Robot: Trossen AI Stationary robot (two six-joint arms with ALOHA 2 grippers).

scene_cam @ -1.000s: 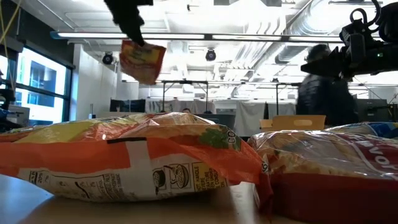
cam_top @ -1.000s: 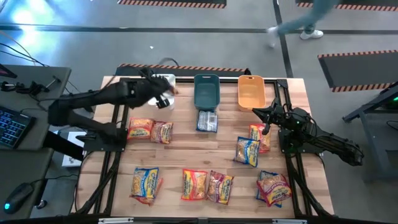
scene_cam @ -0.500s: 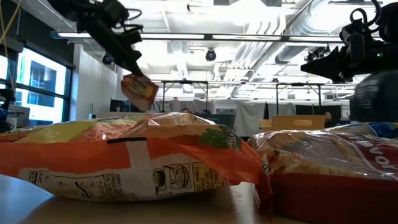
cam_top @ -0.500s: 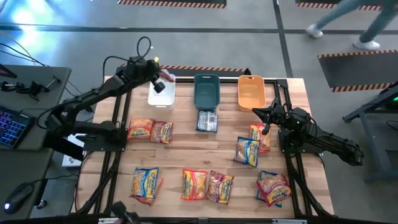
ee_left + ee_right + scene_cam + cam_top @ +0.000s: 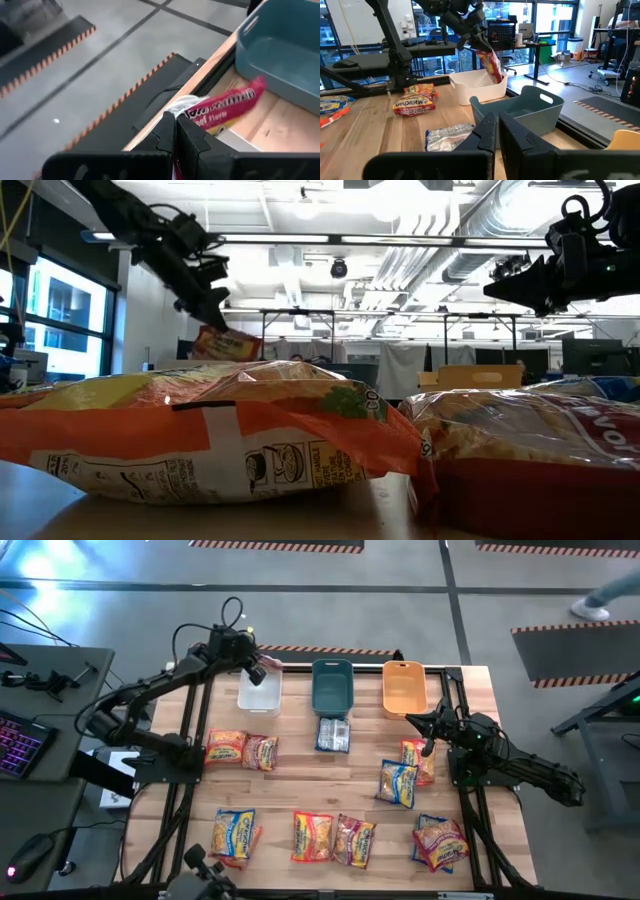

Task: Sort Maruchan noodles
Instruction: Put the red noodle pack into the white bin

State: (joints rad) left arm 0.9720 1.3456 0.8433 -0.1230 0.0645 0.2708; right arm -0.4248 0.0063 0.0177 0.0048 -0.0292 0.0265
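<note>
My left gripper is shut on a pink-red Maruchan noodle packet and holds it over the white bin at the far left of the table. Several more noodle packets lie flat on the table: orange ones, blue-and-yellow ones and a pale one in front of the teal bin. My right gripper is shut and holds nothing. It waits at the table's right side, near the orange bin. My left gripper pinches the packet's crimped end between its two fingers. The fingers slant down from the table's left side. The packet hangs tilted below them, over the white bin's inside, clear of the table.
The three bins stand in a row along the far edge. Loose packets lie along the near edge and at the right. Black frame rails run along both sides of the table. Bare wood lies in the middle.
My left gripper has swung toward the table's far edge and come down over the white bin, its wrist rolling as it went. It stays shut on the pink-red packet, which now hangs lower and closer to the bin.
</note>
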